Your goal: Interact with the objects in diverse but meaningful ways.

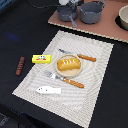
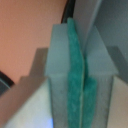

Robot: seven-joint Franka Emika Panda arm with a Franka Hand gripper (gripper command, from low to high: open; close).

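Over on the exterior view's left, a red-brown sausage (image 1: 20,65) lies by itself on the black table (image 1: 15,35), just off the edge of the pale striped placemat (image 1: 97,65). Next along, on the mat, sits the yellow butter block (image 1: 42,59), and nearer the front edge lies the white fish (image 1: 48,90). Toward the middle of the mat is a small plate (image 1: 68,72) with the golden bread loaf (image 1: 68,63) resting on it; an orange-handled fork (image 1: 64,79) lies beside the plate on the near side and an orange-handled knife (image 1: 77,55) on the far side. Farther back, a tan board (image 1: 107,29) carries two grey pots: the long-handled saucepan (image 1: 66,13) and, to its right, a second grey pot (image 1: 92,12). The gripper (image 1: 69,2) hangs at the top edge of the picture right above the saucepan, barely showing. Up close in the wrist view, its green-padded fingers (image 2: 76,75) are closed on the saucepan's thin rim. At the far right, a pale bowl (image 1: 123,18) peeks in.
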